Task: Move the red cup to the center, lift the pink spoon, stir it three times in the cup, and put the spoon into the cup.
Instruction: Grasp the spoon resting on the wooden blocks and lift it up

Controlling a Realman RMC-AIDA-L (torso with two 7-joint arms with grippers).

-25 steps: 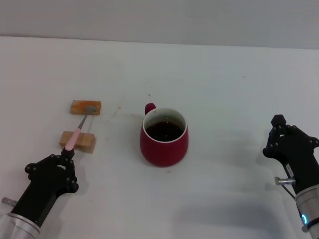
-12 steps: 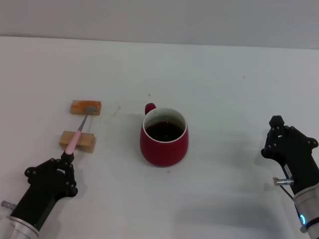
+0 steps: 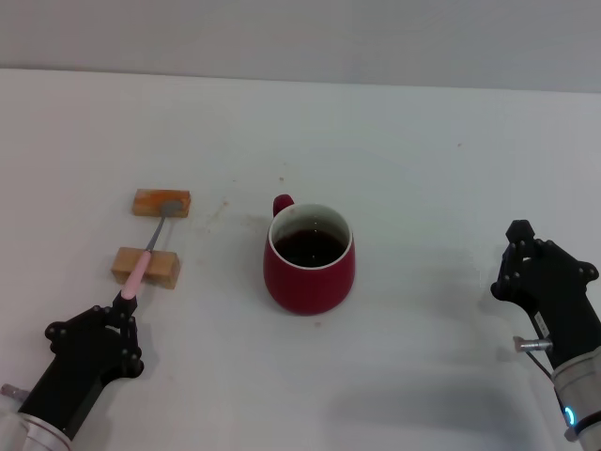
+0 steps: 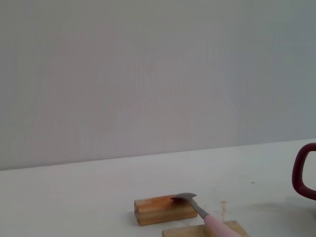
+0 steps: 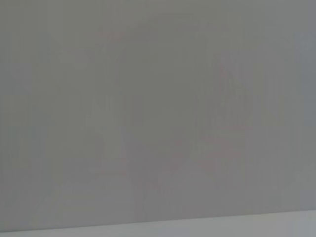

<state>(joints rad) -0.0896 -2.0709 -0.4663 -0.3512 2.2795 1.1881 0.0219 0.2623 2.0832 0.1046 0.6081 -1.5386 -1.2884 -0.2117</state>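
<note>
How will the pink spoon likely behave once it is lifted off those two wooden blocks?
The pink spoon looks thin and rigid, so it is probably light and stiff. It bridges two wooden blocks, so a nudge could roll it off. Its slim handle may pivot as the left gripper pinches only the end.

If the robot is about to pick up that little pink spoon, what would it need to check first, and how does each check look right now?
1. Red cup upright near the table's middle: ok.
2. Pink spoon resting across the two wooden blocks, bowl on the far block: ok.
3. Left gripper lined up at the spoon's handle end: ok.
4. Left gripper closed on the handle: ok.
5. Right gripper off to the side, clear of the cup: ok.
6. Cup already holds dark liquid, so spilling is possible: not ok.
</note>
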